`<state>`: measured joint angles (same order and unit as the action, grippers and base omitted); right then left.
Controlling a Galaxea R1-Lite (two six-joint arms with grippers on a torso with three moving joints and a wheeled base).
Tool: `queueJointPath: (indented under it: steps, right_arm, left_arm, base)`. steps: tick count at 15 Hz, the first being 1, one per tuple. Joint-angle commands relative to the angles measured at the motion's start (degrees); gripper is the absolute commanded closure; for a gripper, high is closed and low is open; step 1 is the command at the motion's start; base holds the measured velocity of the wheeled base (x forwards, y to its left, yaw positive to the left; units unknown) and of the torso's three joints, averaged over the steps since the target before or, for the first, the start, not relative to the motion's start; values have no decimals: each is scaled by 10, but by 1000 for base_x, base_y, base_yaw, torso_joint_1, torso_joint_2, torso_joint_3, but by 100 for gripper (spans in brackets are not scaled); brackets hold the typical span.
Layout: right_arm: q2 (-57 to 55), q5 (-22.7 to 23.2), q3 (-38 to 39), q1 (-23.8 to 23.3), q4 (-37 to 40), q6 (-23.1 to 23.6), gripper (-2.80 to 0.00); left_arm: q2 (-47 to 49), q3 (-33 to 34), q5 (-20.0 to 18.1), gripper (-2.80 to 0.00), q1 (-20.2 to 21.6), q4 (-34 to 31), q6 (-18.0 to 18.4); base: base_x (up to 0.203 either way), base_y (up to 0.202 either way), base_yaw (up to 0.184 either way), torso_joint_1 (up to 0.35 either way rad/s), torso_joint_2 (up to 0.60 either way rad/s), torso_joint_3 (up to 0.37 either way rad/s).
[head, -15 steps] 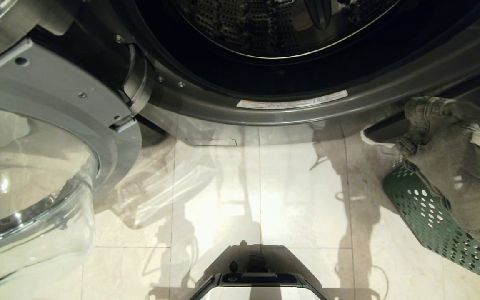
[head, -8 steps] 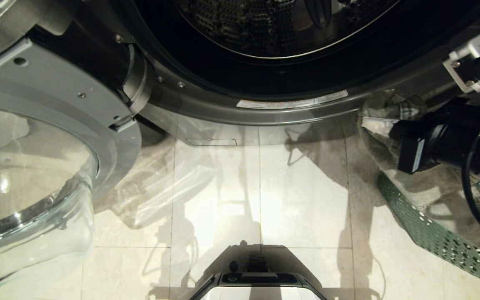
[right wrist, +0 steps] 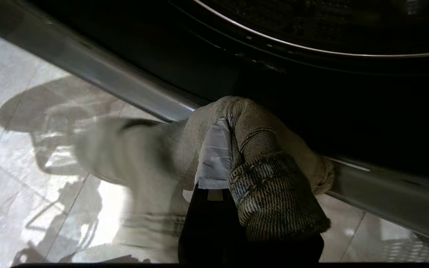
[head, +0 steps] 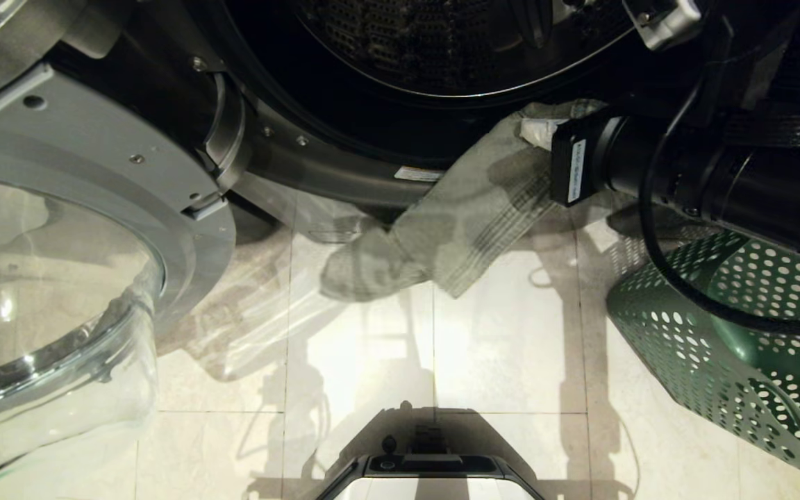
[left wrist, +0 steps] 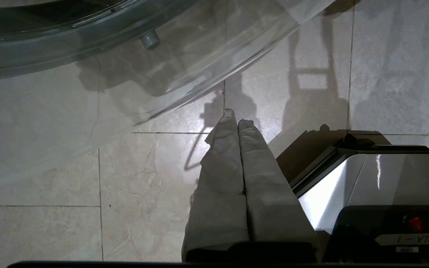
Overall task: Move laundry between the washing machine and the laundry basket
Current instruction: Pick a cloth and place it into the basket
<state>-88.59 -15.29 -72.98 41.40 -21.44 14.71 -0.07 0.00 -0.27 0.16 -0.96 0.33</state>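
Pale floor tiles (head: pixel 504 333) run up to the washing machine (head: pixel 344 173), its door (head: pixel 60 292) swung wide on my left so the drum mouth is free. My right pincer (right wrist: pixel 218 163) is clenched on the laundry (head: pixel 442 236), gripped at a bunched seam, the rest trailing slack just over the lower rim of the opening. I judge it is bound for the drum. Laundry basket (head: pixel 719 347) stands upright on the right. Left pincer (left wrist: pixel 238 126) closed, holding nothing, parked low over the floor.
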Motion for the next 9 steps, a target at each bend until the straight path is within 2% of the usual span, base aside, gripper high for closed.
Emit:
queueJointPath:
  steps: [1,4,7,9]
  right_arm:
    - [-24,-18,-11,2,-3,1,0]
    - [-48,-42,-59,2,-16,3,0]
    - [-102,-111,-133,1,-38,3,0]
    - [-156,-159,-209,1,-78,4,0]
  left_arm:
    - [-1,0,0,0,0,0,0]
    - [-1,0,0,0,0,0,0]
    - [-1,0,0,0,0,0,0]
    - [-1,0,0,0,0,0,0]
  base:
    - [0,0,0,0,0,0]
    - [0,0,0,0,0,0]
    - [0,0,0,0,0,0]
    - [0,0,0,0,0,0]
